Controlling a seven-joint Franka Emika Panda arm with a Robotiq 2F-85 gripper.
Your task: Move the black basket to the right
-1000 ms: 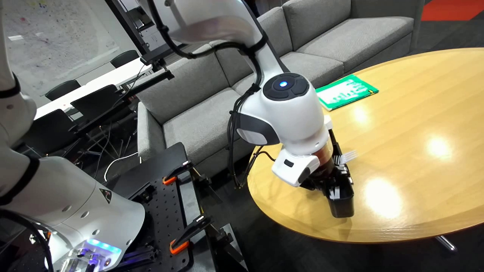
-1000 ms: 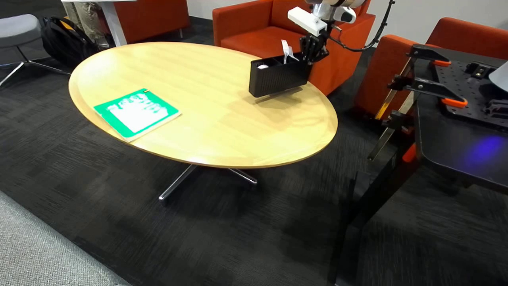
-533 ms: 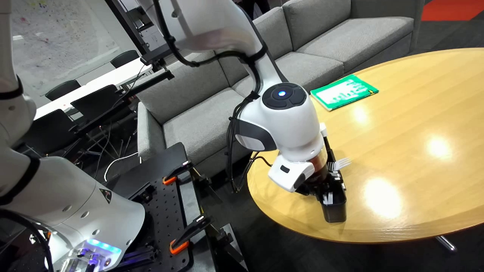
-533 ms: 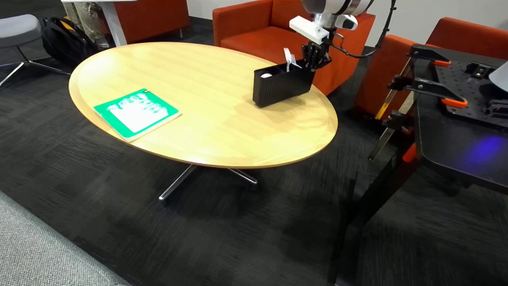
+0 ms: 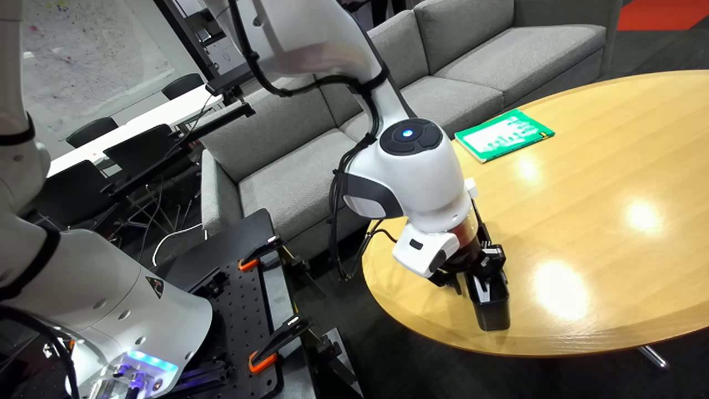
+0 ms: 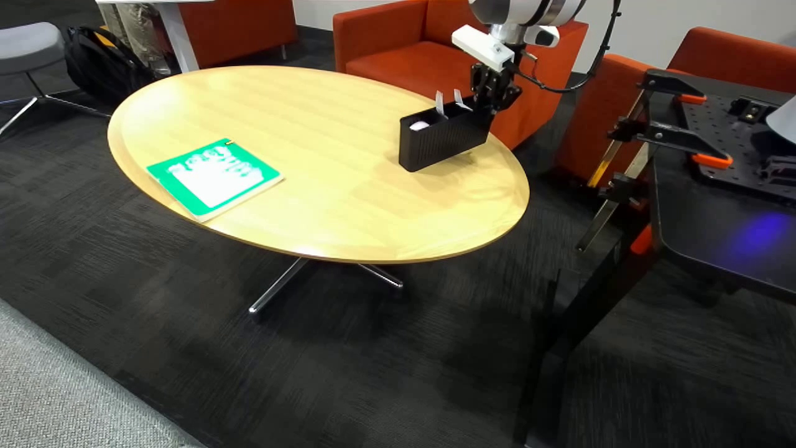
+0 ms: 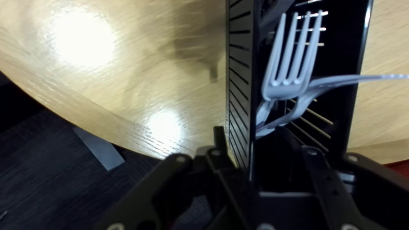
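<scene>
- In an exterior view, the camera looks down past the near white robot arm point(image 5: 421, 185) toward the grey fabric sofa point(image 5: 465, 66).
- In an exterior view, it faces, from above, the orange-red upholstered armchair point(image 6: 385, 37) beyond the oval pale-wood table point(image 6: 280, 124).
- Both exterior views share the table and the black clamp-fitted bench point(image 6: 715, 224).
- The wrist view looks down, close, into the narrow black basket point(image 7: 239, 86).

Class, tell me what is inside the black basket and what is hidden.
Inside the black basket are a rounded white item and two white forks partly sticking out. The jaws cover part of the interior, hiding anything there.
</scene>
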